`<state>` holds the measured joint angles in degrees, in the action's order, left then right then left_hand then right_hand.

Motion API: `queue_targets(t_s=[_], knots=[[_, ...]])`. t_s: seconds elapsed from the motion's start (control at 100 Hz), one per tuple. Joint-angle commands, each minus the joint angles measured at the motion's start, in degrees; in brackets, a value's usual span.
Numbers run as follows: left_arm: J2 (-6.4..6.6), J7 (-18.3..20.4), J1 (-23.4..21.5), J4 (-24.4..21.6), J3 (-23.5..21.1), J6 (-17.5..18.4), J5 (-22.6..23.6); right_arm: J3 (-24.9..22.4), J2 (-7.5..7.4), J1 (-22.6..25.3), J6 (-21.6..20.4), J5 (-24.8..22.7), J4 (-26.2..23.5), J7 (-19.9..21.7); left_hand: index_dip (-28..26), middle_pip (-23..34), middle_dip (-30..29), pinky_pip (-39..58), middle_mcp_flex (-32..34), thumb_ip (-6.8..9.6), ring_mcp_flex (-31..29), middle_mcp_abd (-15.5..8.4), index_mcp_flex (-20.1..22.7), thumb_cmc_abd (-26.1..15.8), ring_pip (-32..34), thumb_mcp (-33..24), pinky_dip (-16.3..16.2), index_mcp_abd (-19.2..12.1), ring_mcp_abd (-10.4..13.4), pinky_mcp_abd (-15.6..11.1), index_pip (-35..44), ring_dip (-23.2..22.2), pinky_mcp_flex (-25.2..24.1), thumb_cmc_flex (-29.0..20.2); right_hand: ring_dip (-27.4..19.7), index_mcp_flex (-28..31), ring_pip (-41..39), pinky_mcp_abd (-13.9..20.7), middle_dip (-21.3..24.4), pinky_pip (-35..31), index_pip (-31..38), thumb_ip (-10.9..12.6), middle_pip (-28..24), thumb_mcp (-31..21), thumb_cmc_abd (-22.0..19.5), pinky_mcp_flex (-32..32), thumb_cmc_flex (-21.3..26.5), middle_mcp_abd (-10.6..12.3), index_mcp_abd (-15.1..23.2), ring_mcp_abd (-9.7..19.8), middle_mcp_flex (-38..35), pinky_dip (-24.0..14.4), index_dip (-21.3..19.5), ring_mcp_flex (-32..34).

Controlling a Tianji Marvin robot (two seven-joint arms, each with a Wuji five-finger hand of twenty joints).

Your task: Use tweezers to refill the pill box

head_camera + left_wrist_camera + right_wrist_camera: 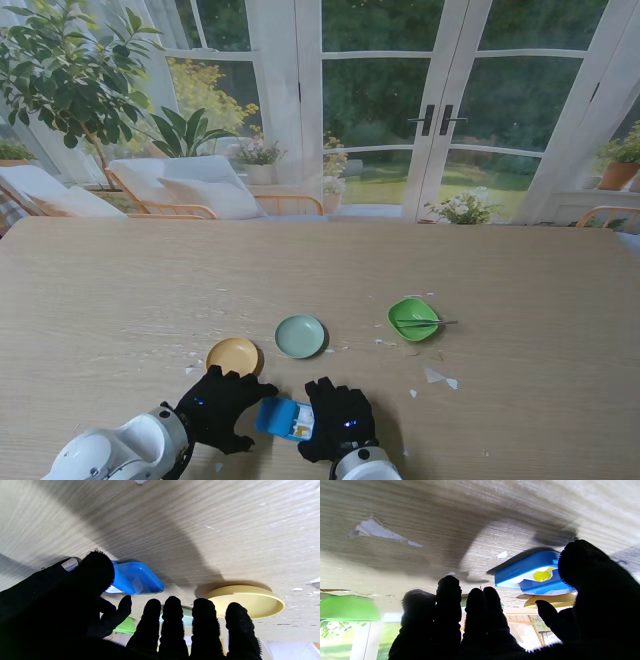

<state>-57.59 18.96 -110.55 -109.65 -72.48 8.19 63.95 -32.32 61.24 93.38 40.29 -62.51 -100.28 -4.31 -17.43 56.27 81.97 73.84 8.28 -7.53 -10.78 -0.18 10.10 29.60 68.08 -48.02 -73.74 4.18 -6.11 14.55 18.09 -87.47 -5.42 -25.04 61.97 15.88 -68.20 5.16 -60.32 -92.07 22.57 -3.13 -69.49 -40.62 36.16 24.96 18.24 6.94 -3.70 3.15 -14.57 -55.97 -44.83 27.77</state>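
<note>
Stand view, left to right: the left hand [218,408], in a black knit glove on a glossy white arm, rests low on the near edge of a pale wood-grain table [120,300], its fingers spread and straight. Just beyond its fingertips sits a shallow round yellow dish [233,355], smooth and matte. Between the two hands lies the pill box [284,418], a bright blue plastic case with rounded corners, resting on the table (the left thumb clear of its left end, the right thumb on its right end). Its face shows white and yellow inside; the right wrist view makes out a yellow round patch against white within the blue shell. Whether its lid is open cannot be told.

Farther from me, at centre, stands a round pale green dish [300,336]. The right hand [338,417], gloved in the same bristly black fabric, presses its thumb on the box while its four fingers stretch forward, parted and clear of it. Farther right, a glossy bright green bowl [413,317] holds the thin metal tweezers [427,323], laid across it with the tip jutting over the right rim. Small white chips [438,378] scatter the tabletop near the bowl.
</note>
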Motion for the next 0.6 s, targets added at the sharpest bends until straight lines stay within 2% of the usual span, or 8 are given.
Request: queue_targets(t_s=[0.0,0.14,0.22,0.37,0.42,0.49,0.59], knots=[[-0.25,0.7,-0.4,-0.8,0.1,-0.6,0.5,0.2,0.48,0.3,0.1,0.0,-0.1,0.8,1.8,1.9,3.1,3.6,1.0,-1.58,-1.5,-2.2,-0.2,1.1,2.0,-1.2,-5.7,0.5,0.6,0.3,0.4,-2.5,0.6,2.6,1.0,0.5,-1.3,1.6,-0.7,-3.2,0.1,0.7,-1.2,-0.6,1.9,0.2,0.0,2.1,-3.0,0.5,-0.7,-1.7,-0.2,0.6],[-0.19,1.3,-0.3,-1.1,0.8,-1.5,2.4,0.5,0.42,0.1,0.6,-0.2,-0.2,1.2,3.4,1.5,3.6,5.7,-0.3,-1.70,-0.2,-2.3,0.4,1.6,1.7,-1.6,-11.1,2.4,1.0,-0.6,-0.8,-2.5,2.1,2.9,1.0,0.5,-1.4,1.6,-0.7,-3.2,-0.7,0.7,-1.2,-0.5,1.9,0.3,0.1,2.0,-3.3,0.4,-0.8,-1.8,0.6,0.6],[-0.13,1.6,0.1,-0.9,1.3,-1.8,3.2,0.8,0.38,-0.1,0.9,-0.3,-0.2,1.4,3.7,1.3,3.4,5.5,-1.0,-1.75,0.3,-2.5,0.4,1.5,1.5,-1.5,-11.8,2.9,1.2,-0.8,-1.1,-2.5,2.1,3.2,1.1,0.8,-1.4,1.6,-0.7,-3.3,-1.0,0.7,-1.3,-0.5,1.9,0.3,0.2,2.0,-3.2,0.5,-1.0,-1.8,1.0,0.7],[0.00,2.3,1.1,-0.4,2.3,-2.0,3.3,0.7,0.41,0.0,0.7,0.1,-0.1,1.3,2.5,1.2,2.3,4.8,-1.1,-1.70,0.9,-2.6,1.4,2.1,1.0,-1.9,-12.1,1.0,1.3,-1.0,1.1,-2.5,1.7,2.5,1.1,2.2,-1.7,1.9,-0.8,-3.4,1.5,0.8,-1.4,-0.3,1.9,0.7,1.0,2.3,-2.0,0.4,-1.9,-1.9,-0.2,1.4],[0.04,2.6,1.3,-0.2,2.6,-2.2,3.3,0.6,0.47,0.0,0.4,0.3,0.0,1.0,0.7,1.2,1.9,4.7,-1.1,-1.65,1.1,-2.5,0.9,2.4,0.8,-2.1,-12.1,0.6,1.3,-1.2,3.3,-2.5,1.7,2.0,1.2,2.6,-1.8,1.8,-0.9,-3.6,2.4,0.9,-1.5,-0.2,2.0,0.9,1.5,2.4,-1.6,0.5,-2.2,-2.0,-0.7,1.7],[0.12,3.0,1.8,0.1,3.0,-2.3,3.1,0.6,0.57,0.1,0.0,0.5,0.2,0.6,-3.4,1.4,1.2,4.7,-1.1,-1.56,1.2,-2.8,-1.2,2.5,0.7,-2.2,-12.1,-2.1,1.5,-1.3,7.6,-2.5,1.7,1.5,1.1,2.7,-1.9,1.7,-1.0,-3.7,4.0,1.1,-1.5,0.3,1.9,1.1,2.4,2.5,-1.1,0.6,-2.7,-2.0,-1.8,2.0],[0.18,3.3,2.3,0.5,3.6,-2.4,3.1,0.5,0.64,0.1,-0.5,0.9,0.5,0.2,-6.3,1.3,0.8,4.6,-1.1,-1.46,1.3,-2.9,-1.8,2.8,0.6,-2.7,-12.1,-3.4,1.5,-1.3,10.5,-2.5,1.7,0.9,1.1,3.5,-2.0,1.6,-1.0,-3.8,4.9,1.3,-1.5,0.4,1.8,1.2,3.7,2.6,-0.3,0.6,-3.3,-2.0,-2.2,2.3]])
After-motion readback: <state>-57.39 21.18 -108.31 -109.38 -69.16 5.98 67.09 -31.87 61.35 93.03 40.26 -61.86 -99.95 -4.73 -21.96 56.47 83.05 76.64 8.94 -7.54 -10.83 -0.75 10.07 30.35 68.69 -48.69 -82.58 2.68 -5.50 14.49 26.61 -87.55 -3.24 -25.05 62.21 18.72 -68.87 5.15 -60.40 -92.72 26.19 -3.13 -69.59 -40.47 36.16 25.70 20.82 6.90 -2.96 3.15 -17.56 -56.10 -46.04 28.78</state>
